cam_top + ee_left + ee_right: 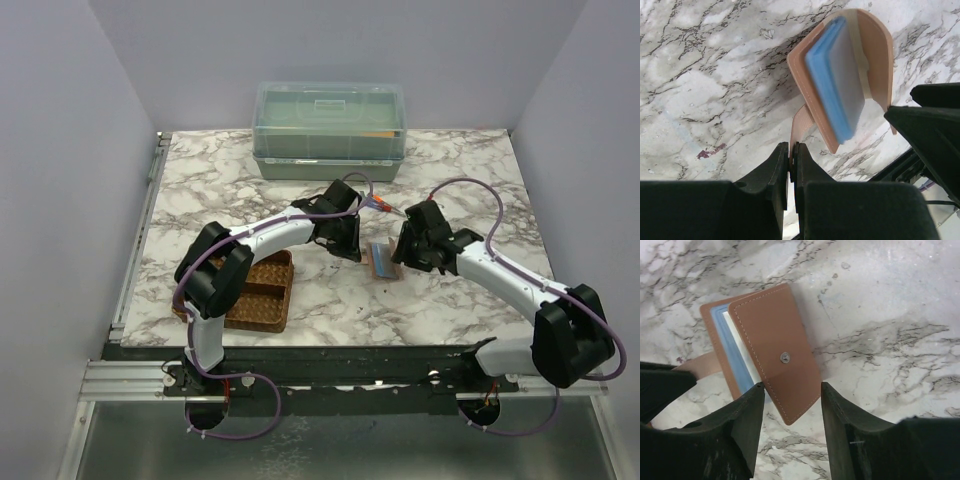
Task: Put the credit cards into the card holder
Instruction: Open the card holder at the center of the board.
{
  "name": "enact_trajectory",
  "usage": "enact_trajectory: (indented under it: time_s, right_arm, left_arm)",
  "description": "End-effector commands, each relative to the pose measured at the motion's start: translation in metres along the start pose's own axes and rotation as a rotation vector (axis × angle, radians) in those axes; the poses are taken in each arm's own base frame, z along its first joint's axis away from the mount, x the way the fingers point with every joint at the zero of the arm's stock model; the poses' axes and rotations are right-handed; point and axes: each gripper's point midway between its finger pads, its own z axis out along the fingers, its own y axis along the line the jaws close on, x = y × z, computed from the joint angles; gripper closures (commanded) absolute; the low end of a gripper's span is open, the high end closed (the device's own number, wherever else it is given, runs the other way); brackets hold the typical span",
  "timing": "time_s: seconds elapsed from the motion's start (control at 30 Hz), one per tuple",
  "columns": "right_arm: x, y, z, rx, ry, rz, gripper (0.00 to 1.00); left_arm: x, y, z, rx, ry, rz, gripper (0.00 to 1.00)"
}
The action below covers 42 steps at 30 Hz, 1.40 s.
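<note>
- Where the left arm rises from the near edge, a brown woven tray (262,290) lies on the marble surface (460,170), just beside that arm.
- The left fingers (775,170) are clenched on the near end of the thin strap (801,122) of the card holder (875,55).
- The card holder lies mid-surface between the two wrists, its flap partly raised. Inside are a blue card (822,85) and a grey-white card (847,75) on top of it.
- The right fingers (747,415) are released and spread either side of the flap's near corner. Whether they touch it I cannot tell.
- Farther off lies a small red-handled tool (384,206).
- A lidded clear box (330,130) stands at the far edge.
</note>
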Motion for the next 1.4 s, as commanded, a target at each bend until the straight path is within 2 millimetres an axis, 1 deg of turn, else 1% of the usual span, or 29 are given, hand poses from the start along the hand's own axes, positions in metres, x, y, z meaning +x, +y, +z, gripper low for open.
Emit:
enact_trajectory:
  time_s: [0.0, 0.1, 0.13, 0.2, 0.23, 0.27, 0.37, 0.47, 0.57, 0.63, 0.7, 0.77, 0.8, 0.83, 0.9, 0.97, 1.0, 1.03, 1.1, 1.17, 1.23, 1.33, 1.37]
  right_arm:
    - [0.007, -0.039, 0.003, 0.217, 0.0, 0.016, 0.51]
    - [0.017, -0.043, 0.007, 0.225, 0.027, 0.037, 0.52]
    - [0.02, -0.04, 0.008, 0.204, 0.036, 0.041, 0.55]
    - [0.019, -0.023, 0.011, 0.091, 0.023, 0.028, 0.63]
    - [0.018, -0.016, 0.011, 0.043, 0.01, 0.024, 0.69]
    - [0.017, -0.01, 0.01, 0.008, 0.004, 0.027, 0.74]
    - [0.014, 0.006, 0.007, -0.077, 0.0, 0.031, 0.85]
    - [0.014, 0.014, 0.008, -0.12, 0.005, 0.021, 0.99]
    - [0.016, 0.02, 0.009, -0.152, 0.016, 0.025, 1.0]
    - [0.021, 0.028, 0.005, -0.197, 0.039, 0.035, 1.0]
    - [0.021, 0.03, 0.002, -0.219, 0.031, 0.041, 1.0]
    - [0.02, 0.03, 0.001, -0.227, 0.022, 0.039, 1.0]
    - [0.02, 0.03, 0.001, -0.228, 0.022, 0.039, 1.0]
    - [0.021, 0.03, 0.001, -0.225, 0.028, 0.041, 1.0]
    - [0.022, 0.031, 0.001, -0.225, 0.034, 0.049, 1.0]
    - [0.02, 0.028, 0.002, -0.207, 0.024, 0.055, 1.0]
    - [0.018, 0.025, 0.002, -0.189, 0.016, 0.051, 0.97]
    - [0.015, 0.021, 0.003, -0.162, 0.004, 0.043, 0.88]
    - [0.009, 0.016, 0.003, -0.127, -0.012, 0.016, 0.66]
    - [0.006, 0.016, 0.002, -0.098, -0.006, -0.017, 0.49]
    - [0.004, 0.015, 0.003, -0.059, 0.001, -0.058, 0.38]
    - [0.005, 0.018, 0.012, -0.034, 0.026, -0.094, 0.29]
    - [0.005, 0.018, 0.015, -0.018, 0.031, -0.099, 0.19]
  left_arm:
    - [-0.012, -0.008, -0.008, 0.013, -0.028, 0.008, 1.0]
    - [-0.015, 0.0, -0.01, -0.023, -0.045, 0.004, 1.0]
    - [-0.017, 0.001, -0.011, -0.031, -0.051, 0.006, 1.0]
    - [-0.019, 0.0, -0.013, -0.024, -0.049, 0.007, 0.98]
    - [-0.021, -0.002, -0.016, -0.013, -0.051, 0.01, 0.97]
    - [-0.021, -0.003, -0.017, -0.01, -0.055, 0.016, 0.94]
    - [-0.025, -0.003, -0.023, -0.019, -0.079, 0.044, 0.82]
    - [-0.033, -0.011, -0.036, 0.004, -0.123, 0.077, 0.7]
    - [-0.038, -0.023, -0.05, 0.058, -0.187, 0.126, 0.62]
    - [-0.041, -0.03, -0.059, 0.098, -0.225, 0.152, 0.59]
    - [-0.041, -0.041, -0.064, 0.154, -0.237, 0.17, 0.57]
    - [-0.036, -0.049, -0.059, 0.214, -0.197, 0.16, 0.57]
    - [-0.032, -0.051, -0.053, 0.236, -0.168, 0.141, 0.58]
    - [-0.027, -0.054, -0.046, 0.268, -0.135, 0.127, 0.61]
    - [-0.02, -0.053, -0.032, 0.292, -0.089, 0.089, 0.7]
    - [-0.015, -0.052, -0.022, 0.307, -0.053, 0.06, 0.72]
    - [-0.014, -0.053, -0.018, 0.319, -0.037, 0.05, 0.72]
    - [-0.014, -0.054, -0.015, 0.328, -0.028, 0.038, 0.72]
    - [-0.011, -0.054, -0.011, 0.336, -0.019, 0.025, 0.72]
    - [-0.012, -0.05, -0.009, 0.317, -0.029, 0.024, 0.72]
    - [-0.013, -0.048, -0.011, 0.305, -0.04, 0.025, 0.72]
    - [-0.015, -0.047, -0.012, 0.295, -0.05, 0.021, 0.7]
    - [-0.015, -0.045, -0.012, 0.284, -0.053, 0.017, 0.7]
